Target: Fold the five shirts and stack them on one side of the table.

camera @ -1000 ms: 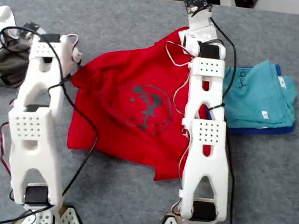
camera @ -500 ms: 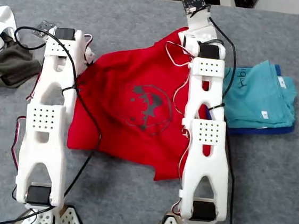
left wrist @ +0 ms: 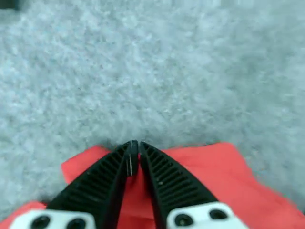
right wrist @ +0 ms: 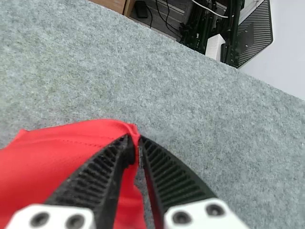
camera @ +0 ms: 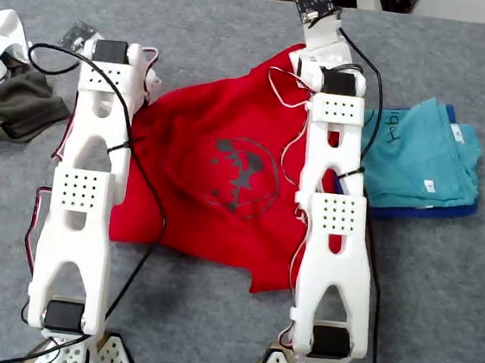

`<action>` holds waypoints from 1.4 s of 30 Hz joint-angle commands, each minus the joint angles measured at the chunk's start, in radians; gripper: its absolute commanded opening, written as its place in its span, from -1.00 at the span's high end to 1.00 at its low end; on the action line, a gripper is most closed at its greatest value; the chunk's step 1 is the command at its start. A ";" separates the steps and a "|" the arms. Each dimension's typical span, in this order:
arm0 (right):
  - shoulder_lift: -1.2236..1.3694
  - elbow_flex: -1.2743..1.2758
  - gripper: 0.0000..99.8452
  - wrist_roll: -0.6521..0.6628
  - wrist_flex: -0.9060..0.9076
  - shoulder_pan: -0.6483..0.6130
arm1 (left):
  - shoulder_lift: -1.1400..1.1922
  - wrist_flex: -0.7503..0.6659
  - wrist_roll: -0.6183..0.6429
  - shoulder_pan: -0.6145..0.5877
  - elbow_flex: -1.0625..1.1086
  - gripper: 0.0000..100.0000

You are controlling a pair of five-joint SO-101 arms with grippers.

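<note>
We see grey table (camera: 223, 32) from above. Far left edge: unfolded heap of dark olive and white garments (camera: 13, 97). Left gripper (left wrist: 134, 147) at left sleeve of red shirt (camera: 217, 179), fingers pressed nearly together, red cloth between them. Shirt lies spread mid-table, between arms. Right gripper (right wrist: 137, 138) pinches its far edge, fingers narrow. Right side: folded teal shirt (camera: 414, 156) atop blue shirt (camera: 430, 210).

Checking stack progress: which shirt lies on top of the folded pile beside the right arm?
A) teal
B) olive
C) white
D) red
A: the teal shirt lies folded over the blue shirt; the red shirt is spread out mid-table.
</note>
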 commanded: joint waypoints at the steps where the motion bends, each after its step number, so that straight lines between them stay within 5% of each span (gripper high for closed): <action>1: -0.002 -0.048 1.00 0.014 -0.020 -0.015 | -0.031 0.078 -0.029 0.014 -0.178 0.96; 8: -0.002 -0.048 1.00 0.014 -0.020 -0.015 | -0.073 0.097 -0.052 -0.074 -0.281 0.96; 18: -0.002 -0.048 1.00 0.014 -0.018 -0.016 | 0.061 -0.172 -0.121 -0.167 -0.279 0.96; 22: -0.002 -0.048 1.00 0.014 -0.017 -0.016 | 0.122 -0.230 -0.120 -0.147 -0.281 0.76; 33: -0.002 -0.048 1.00 0.014 -0.018 -0.018 | 0.125 -0.141 -0.043 -0.144 -0.282 0.69; 42: -0.002 -0.048 1.00 0.015 -0.020 -0.018 | 0.125 0.091 -0.006 -0.081 -0.284 0.69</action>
